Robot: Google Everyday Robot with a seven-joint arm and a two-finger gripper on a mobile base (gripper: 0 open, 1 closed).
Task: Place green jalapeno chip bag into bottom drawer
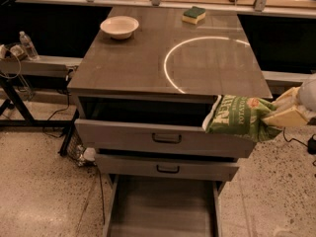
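The green jalapeno chip bag [238, 116] hangs in the air in front of the cabinet's right front corner, level with the top drawer. My gripper [282, 113] is shut on the bag's right end, its cream fingers pinching it at the frame's right edge. The bottom drawer [163, 209] is pulled far out at the bottom of the view, with a plain grey floor that shows nothing inside. The bag is above it and off to its right.
The top drawer [165, 137] and the middle drawer [168, 168] stand partly open with dark handles. A white bowl [119, 26] and a green-and-yellow sponge [194, 14] sit on the cabinet top [148, 63]. A black table leg and cables stand left, with a bottle [28, 44].
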